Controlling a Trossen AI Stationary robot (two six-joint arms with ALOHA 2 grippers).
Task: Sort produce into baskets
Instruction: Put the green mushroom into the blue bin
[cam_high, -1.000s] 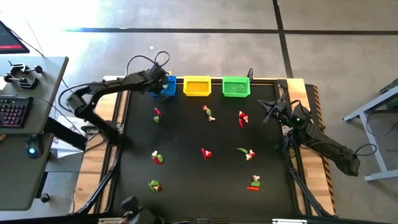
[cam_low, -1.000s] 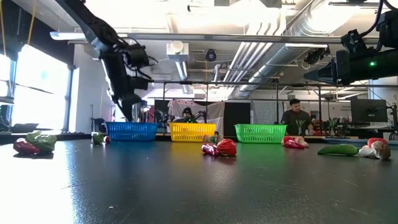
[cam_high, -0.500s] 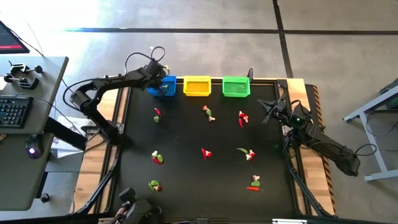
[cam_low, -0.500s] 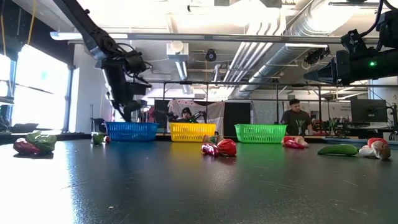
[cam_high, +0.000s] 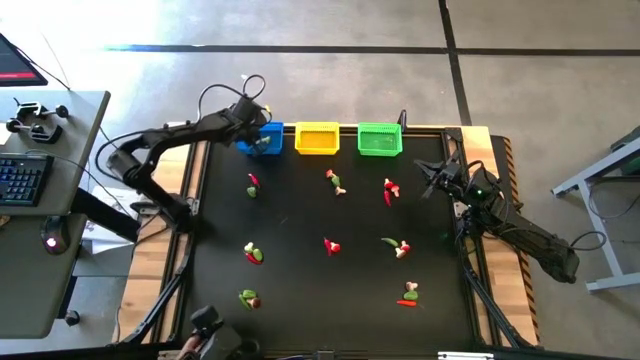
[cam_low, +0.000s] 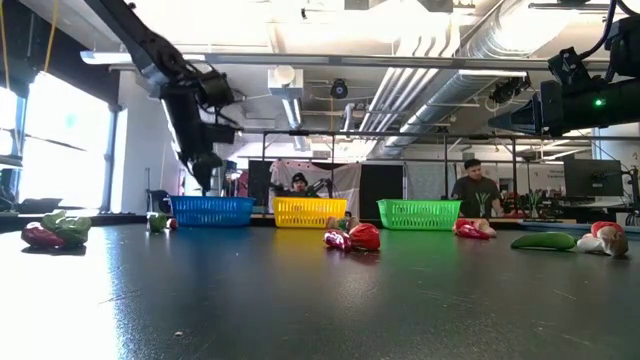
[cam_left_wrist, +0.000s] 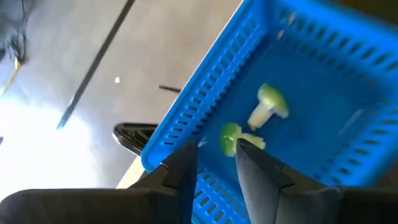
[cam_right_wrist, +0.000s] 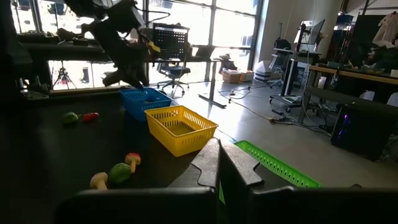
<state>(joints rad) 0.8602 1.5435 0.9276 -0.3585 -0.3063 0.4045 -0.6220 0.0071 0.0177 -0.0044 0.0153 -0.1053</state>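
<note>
On the black desk (cam_high: 300, 215), toy produce is scattered before the small blue plastic mesh basket (cam_high: 266, 139). Above that basket the left tool (cam_left_wrist: 217, 163) is held released, two green-and-whitish toy vegetables (cam_left_wrist: 255, 124) lying inside. Far right of it, the right tool (cam_right_wrist: 219, 167) is kept clenched, empty.

No readable writing anywhere in these views: no label, brand, number or sign can be made out on anything.
</note>
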